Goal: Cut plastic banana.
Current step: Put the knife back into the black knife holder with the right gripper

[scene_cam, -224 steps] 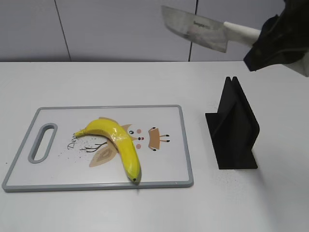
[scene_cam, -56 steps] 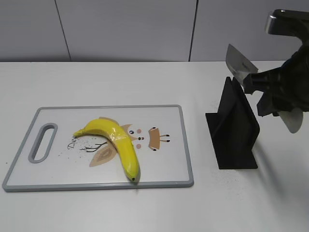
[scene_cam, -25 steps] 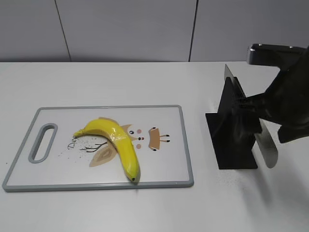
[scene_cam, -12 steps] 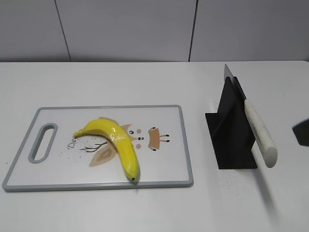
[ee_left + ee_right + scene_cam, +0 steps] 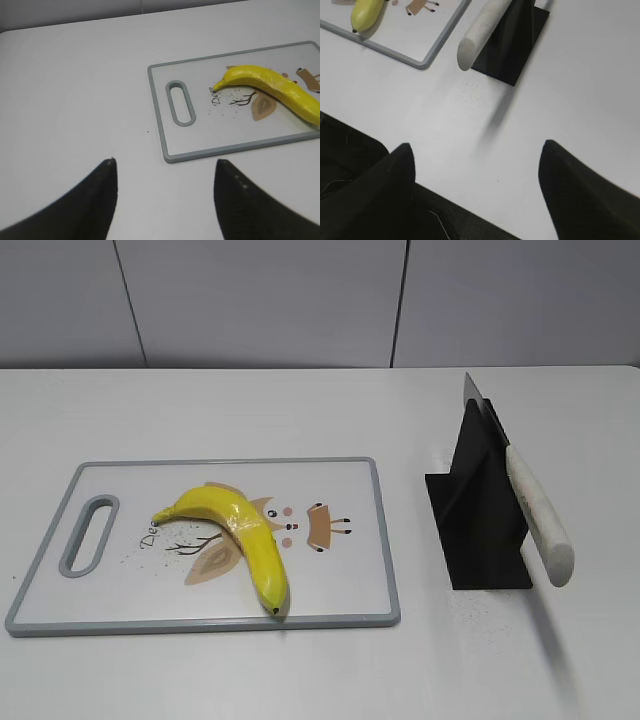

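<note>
On my left wrist feed the left gripper (image 5: 165,200) hangs over bare white tabletop (image 5: 75,90), its two dark fingers (image 5: 100,200) spread wide with nothing between them. Ahead of it lies the board (image 5: 200,150), grey-rimmed, with its slot handle at the end nearest that arm. In the exterior view the board (image 5: 340,540) sits flat on the left half of the tabletop (image 5: 300,670), and the banana (image 5: 245,540) lies on it, curved, stem end pointing toward the handle slot and dark tip close to the board's near edge; it looks whole, and I see no cut in it from any feed. It rests partly over the printed cartoon figure (image 5: 320,525). To the right, well apart from the board, stands a black holder (image 5: 485,510) on its flat base, with the knife (image 5: 535,515) slotted in it: a corner of the blade shows above the top of the holder and the white handle slopes out and down toward the camera, free of any grip. On my right wrist feed the right gripper (image 5: 475,195) hovers above empty tabletop near the holder's base, its fingers (image 5: 580,195) wide apart and holding nothing; the knife handle points toward it, and the banana's tip just shows at the top left corner. Neither arm shows in the exterior view.
</note>
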